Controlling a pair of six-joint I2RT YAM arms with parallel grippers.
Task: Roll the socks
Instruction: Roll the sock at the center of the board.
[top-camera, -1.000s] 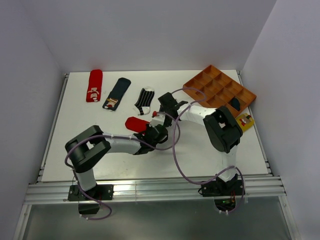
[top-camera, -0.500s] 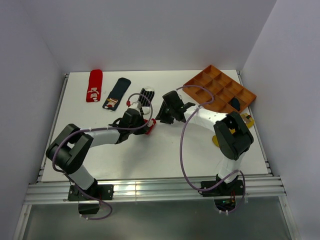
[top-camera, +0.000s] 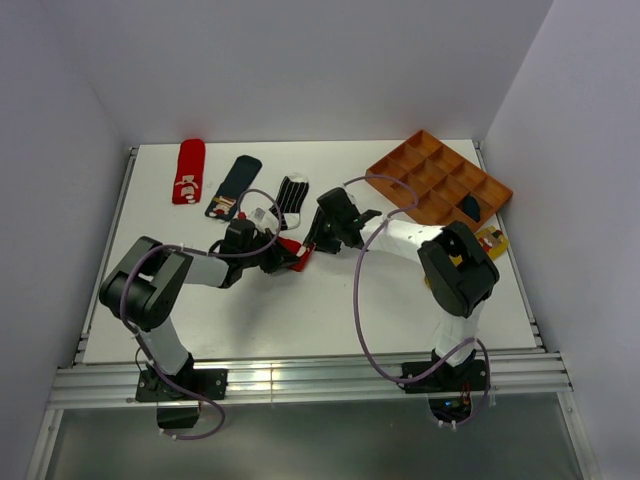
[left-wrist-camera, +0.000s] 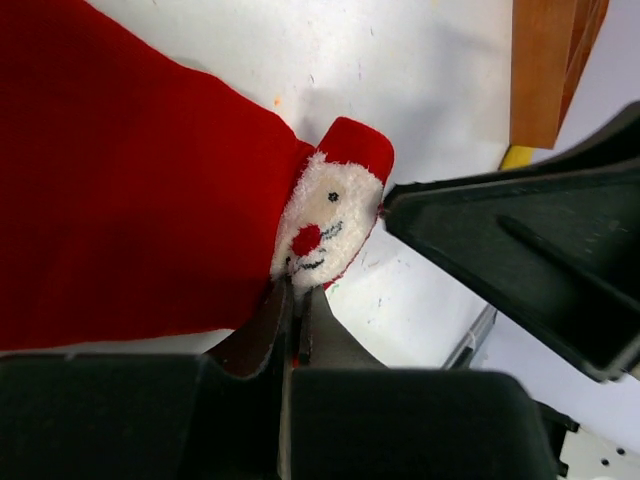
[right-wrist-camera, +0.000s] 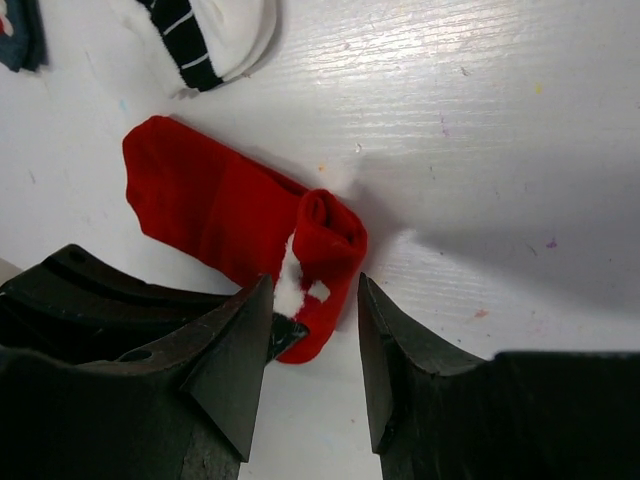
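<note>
White table (top-camera: 400, 300) with the orange tray (top-camera: 440, 178) at its far right corner; red sock (right-wrist-camera: 215, 210) lies mid-table, one end curled into a small roll; right gripper (right-wrist-camera: 313, 288) is roughly half open, jaws either side of that roll, not squeezing it; left gripper (left-wrist-camera: 292, 300) is clamped tight on the sock's edge by the Santa face (left-wrist-camera: 325, 225); striped sock (top-camera: 291, 198) lies just behind.

Sock (top-camera: 292, 248) at table (top-camera: 250, 320) centre, tray (top-camera: 392, 152) behind right
</note>
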